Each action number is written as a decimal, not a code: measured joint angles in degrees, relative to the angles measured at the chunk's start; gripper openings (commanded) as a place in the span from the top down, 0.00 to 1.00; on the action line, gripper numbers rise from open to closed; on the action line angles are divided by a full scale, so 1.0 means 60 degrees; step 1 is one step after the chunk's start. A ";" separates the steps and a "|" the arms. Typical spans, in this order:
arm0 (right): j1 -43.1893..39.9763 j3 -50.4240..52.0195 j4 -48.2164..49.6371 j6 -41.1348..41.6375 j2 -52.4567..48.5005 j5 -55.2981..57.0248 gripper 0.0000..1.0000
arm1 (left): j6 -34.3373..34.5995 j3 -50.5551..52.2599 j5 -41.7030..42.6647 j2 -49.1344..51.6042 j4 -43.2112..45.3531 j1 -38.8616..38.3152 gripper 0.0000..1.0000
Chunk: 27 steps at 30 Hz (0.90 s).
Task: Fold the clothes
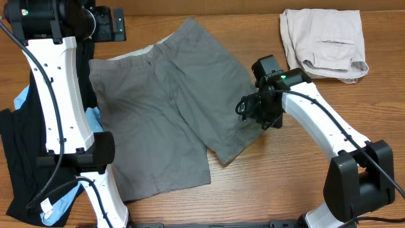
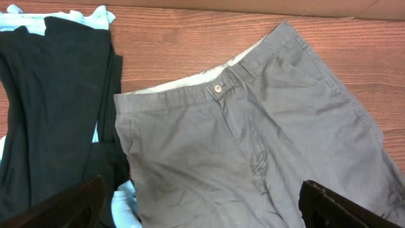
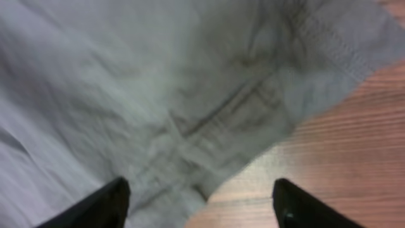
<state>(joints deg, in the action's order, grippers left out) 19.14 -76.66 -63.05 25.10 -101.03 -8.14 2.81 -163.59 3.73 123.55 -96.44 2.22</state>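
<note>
I've got bare desk (image 1: 259,190) open at the near right — free passage there. Left of the grey shorts (image 1: 158,107), black garments (image 1: 19,158) crowd the edge; beige shorts (image 1: 326,44) block the far right corner.

Both arms were built of white, rounded link shells joined by black cylindrical joints. The left arm (image 1: 73,107) was crossed by a thin black cable (image 1: 39,66), and a small white tag (image 1: 45,204) lay on the light blue garment beside it. A green light (image 1: 283,78) was lit on the right arm (image 1: 316,123), along which a second black cable (image 1: 335,123) was run. Matte black, wedge-shaped fingertips (image 3: 101,206) were carried by the right gripper (image 3: 201,206) and likewise by the left gripper (image 2: 202,206).
</note>
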 measured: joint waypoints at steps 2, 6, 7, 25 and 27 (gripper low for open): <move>-0.0015 0.0004 0.0266 -0.0087 0.0000 -0.0036 0.95 | 0.0000 0.0000 0.0004 0.0000 0.0033 -0.0015 0.00; -0.0051 0.0004 0.0350 -0.0149 0.0000 -0.0106 0.96 | 0.0000 0.0018 0.0033 0.0000 0.0149 -0.0117 0.00; -0.0058 0.0004 0.0353 -0.0182 0.0000 -0.0106 0.96 | 0.0000 0.0018 0.0033 0.0000 0.0178 -0.0131 0.00; -0.0058 0.0040 0.0834 -0.0623 -0.0433 -0.0178 0.96 | -0.0004 0.0080 0.0036 0.0579 0.0364 -0.0448 0.00; -0.0058 0.0073 0.1060 -0.0656 -0.0463 -0.0182 0.96 | -0.0004 0.0080 0.0036 0.0579 0.0448 -0.0448 0.00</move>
<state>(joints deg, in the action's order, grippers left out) 18.79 -76.23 -56.69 21.17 -103.81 -9.23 2.79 -163.11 3.95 127.02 -93.76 -0.47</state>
